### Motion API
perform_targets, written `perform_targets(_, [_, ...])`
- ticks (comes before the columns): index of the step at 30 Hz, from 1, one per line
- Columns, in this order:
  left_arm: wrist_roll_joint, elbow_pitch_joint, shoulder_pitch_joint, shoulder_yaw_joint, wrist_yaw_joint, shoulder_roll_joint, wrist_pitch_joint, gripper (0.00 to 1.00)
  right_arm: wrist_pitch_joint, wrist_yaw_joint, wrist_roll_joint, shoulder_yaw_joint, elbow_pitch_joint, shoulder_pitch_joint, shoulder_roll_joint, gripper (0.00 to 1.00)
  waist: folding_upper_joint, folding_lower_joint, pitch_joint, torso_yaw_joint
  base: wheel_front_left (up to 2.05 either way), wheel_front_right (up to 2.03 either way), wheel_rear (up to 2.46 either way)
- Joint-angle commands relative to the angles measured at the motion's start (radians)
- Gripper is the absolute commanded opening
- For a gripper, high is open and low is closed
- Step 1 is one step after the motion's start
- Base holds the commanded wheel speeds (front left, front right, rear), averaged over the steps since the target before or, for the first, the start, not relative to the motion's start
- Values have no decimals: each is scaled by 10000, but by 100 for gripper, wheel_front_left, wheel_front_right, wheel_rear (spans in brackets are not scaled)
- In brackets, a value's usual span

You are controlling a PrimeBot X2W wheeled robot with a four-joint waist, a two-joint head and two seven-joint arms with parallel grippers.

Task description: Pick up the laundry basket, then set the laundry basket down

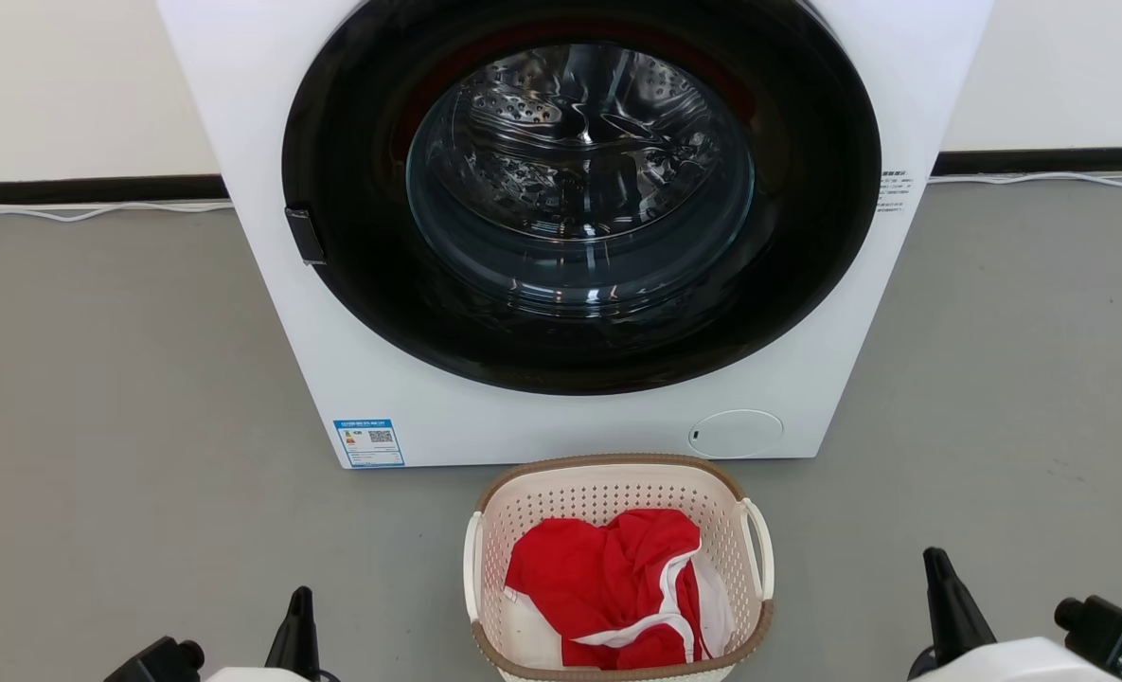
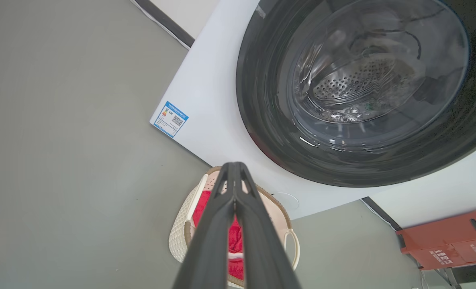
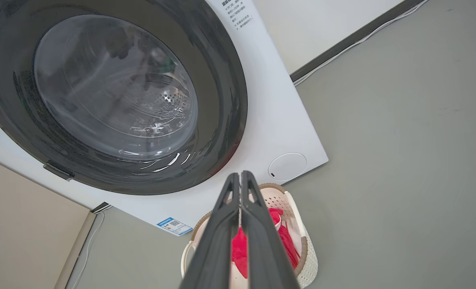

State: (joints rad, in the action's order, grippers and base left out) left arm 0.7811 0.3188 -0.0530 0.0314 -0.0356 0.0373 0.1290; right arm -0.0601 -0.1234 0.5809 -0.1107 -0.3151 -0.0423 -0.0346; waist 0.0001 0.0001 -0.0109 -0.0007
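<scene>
The laundry basket (image 1: 608, 494) stands on the gray floor (image 1: 125, 426) just in front of the washing machine (image 1: 381, 379), between my 2 grippers and apart from both. A red and white cloth (image 1: 598, 578) lies crumpled inside it. My left gripper (image 1: 301, 599) has its fingers pressed together, holding nothing, off the basket's left side. My right gripper (image 1: 934, 561) is pressed together too, empty, off its right side.
</scene>
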Motion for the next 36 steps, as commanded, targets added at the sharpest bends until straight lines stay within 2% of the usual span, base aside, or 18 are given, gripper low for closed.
perform_targets(1, [244,-305,507,-182,90,73,-56,0,46,-27,275,45,303,485,-91,0,-1,-1,1,0,0,0,0])
perform_targets(36, [3735,-491,988,-738,774,98,-1088,0,780,-47,4627,12,477,928,-120,0,-1,-1,61,3,0,0,0])
